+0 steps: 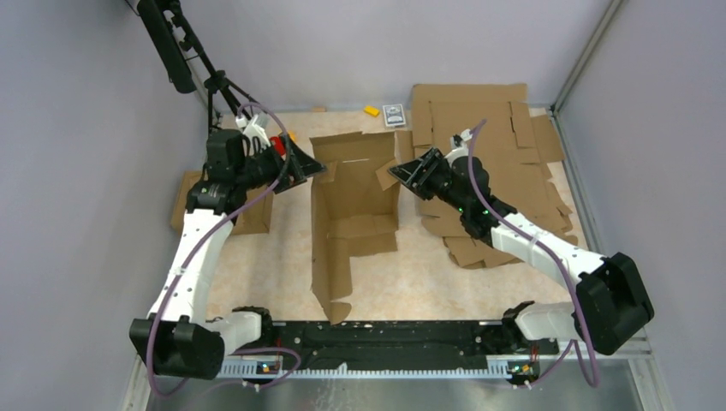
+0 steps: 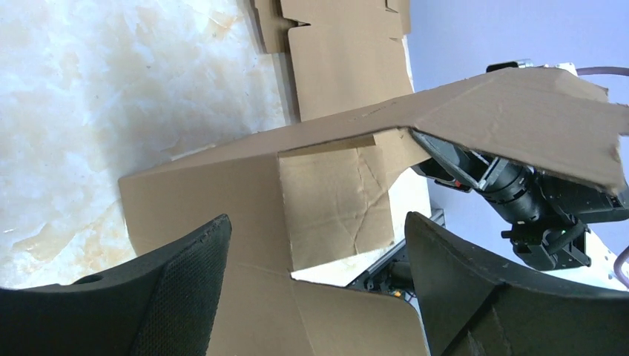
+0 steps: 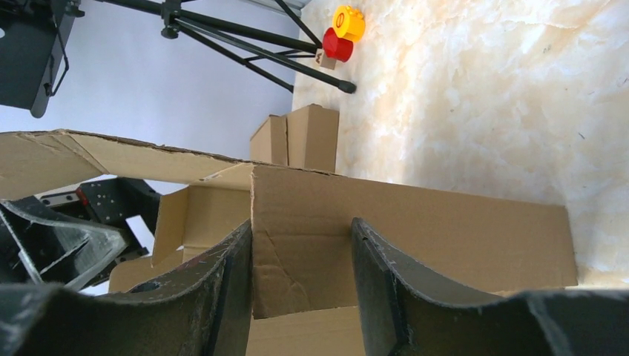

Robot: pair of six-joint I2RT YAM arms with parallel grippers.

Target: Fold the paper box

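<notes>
The paper box (image 1: pixel 355 214) stands part-folded in the middle of the table, with brown walls raised at the left and back. My left gripper (image 1: pixel 312 168) is at its back left corner. In the left wrist view this gripper (image 2: pixel 317 219) is open wide, and the box (image 2: pixel 245 193) lies beyond the fingers with nothing held. My right gripper (image 1: pixel 401 175) is at a small flap on the box's right side. In the right wrist view it (image 3: pixel 302 222) stands open, and a panel of the box (image 3: pixel 445 230) shows between the fingers, its corner edge against the left finger.
A pile of flat slotted cardboard sheets (image 1: pixel 488 137) fills the back right, under my right arm. A smaller cardboard box stands at the left. A yellow block (image 1: pixel 371 110) and a card pack (image 1: pixel 394 114) sit at the back edge. A tripod (image 1: pixel 214 81) stands at the back left.
</notes>
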